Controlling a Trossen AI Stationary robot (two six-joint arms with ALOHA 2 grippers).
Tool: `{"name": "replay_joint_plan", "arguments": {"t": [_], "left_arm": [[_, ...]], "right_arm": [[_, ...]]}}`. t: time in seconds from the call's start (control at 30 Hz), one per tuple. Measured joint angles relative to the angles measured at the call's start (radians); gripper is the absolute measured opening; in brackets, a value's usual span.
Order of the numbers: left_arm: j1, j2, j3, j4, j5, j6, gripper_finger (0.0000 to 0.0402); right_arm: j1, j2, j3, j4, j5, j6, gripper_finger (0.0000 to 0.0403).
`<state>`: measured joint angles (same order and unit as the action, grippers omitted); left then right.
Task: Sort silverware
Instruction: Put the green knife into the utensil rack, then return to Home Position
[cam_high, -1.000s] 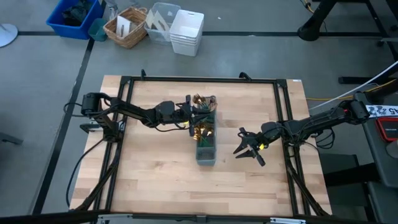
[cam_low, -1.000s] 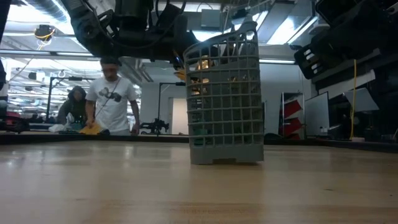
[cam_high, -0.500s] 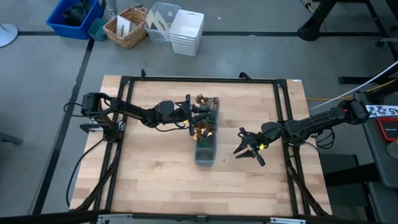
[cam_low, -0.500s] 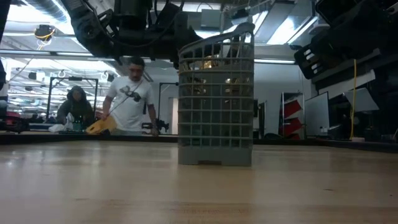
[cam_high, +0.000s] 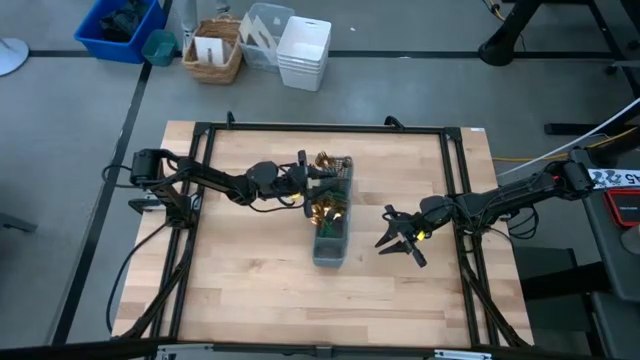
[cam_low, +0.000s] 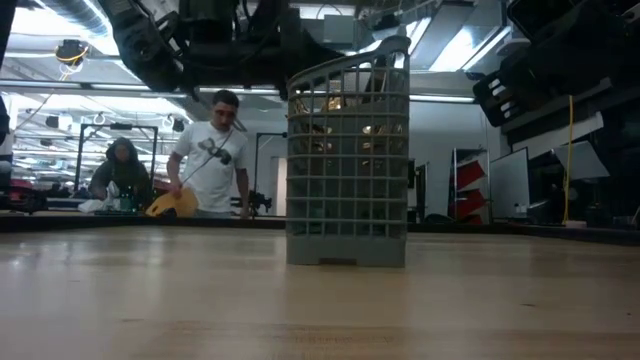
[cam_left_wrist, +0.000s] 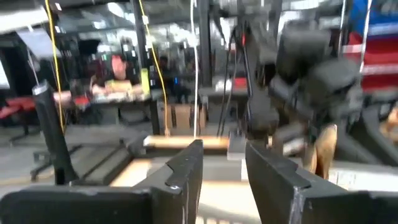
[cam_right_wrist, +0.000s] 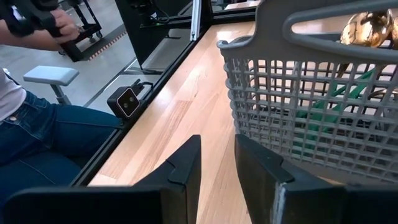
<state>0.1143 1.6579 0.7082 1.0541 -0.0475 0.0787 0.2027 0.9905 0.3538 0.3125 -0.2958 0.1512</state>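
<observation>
Left gripper (cam_high: 303, 182) sits at the caddy's (cam_high: 331, 252) upper end, centre frame, jaws apart and empty, so a piece looks just dropped. Silverware (cam_high: 326, 208) is all inside the caddy. Right gripper (cam_high: 398, 240) waits open, lower right of it. Next: left lifts clear

Grey mesh caddy (cam_high: 331, 220) stands mid-table (cam_high: 250, 270); wicker basket (cam_high: 213, 52), white bins (cam_high: 304, 38), blue crate (cam_high: 120, 22) sit on the floor beyond; two people (cam_low: 208, 155) beyond the table.
</observation>
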Motion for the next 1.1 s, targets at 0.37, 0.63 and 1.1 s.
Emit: {"name": "replay_joint_plan", "arguments": {"t": [0.37,0.63,1.1], "left_arm": [[-0.025,-0.207,0.0,-0.031,0.0,-0.003,0.0115],[-0.114,-0.554,0.0,-0.537,-0.02,0.063,0.0115],[-0.27,-1.08,-0.28,-0.835,-0.082,0.009,0.0115]], "right_arm": [[0.0,-0.075,0.001,0.026,-0.011,0.034,0.0099],[0.0,-0.343,0.001,-0.031,-0.011,0.021,0.0099],[0.0,-0.63,-0.013,-0.269,0.259,-0.051,0.0099]]}}
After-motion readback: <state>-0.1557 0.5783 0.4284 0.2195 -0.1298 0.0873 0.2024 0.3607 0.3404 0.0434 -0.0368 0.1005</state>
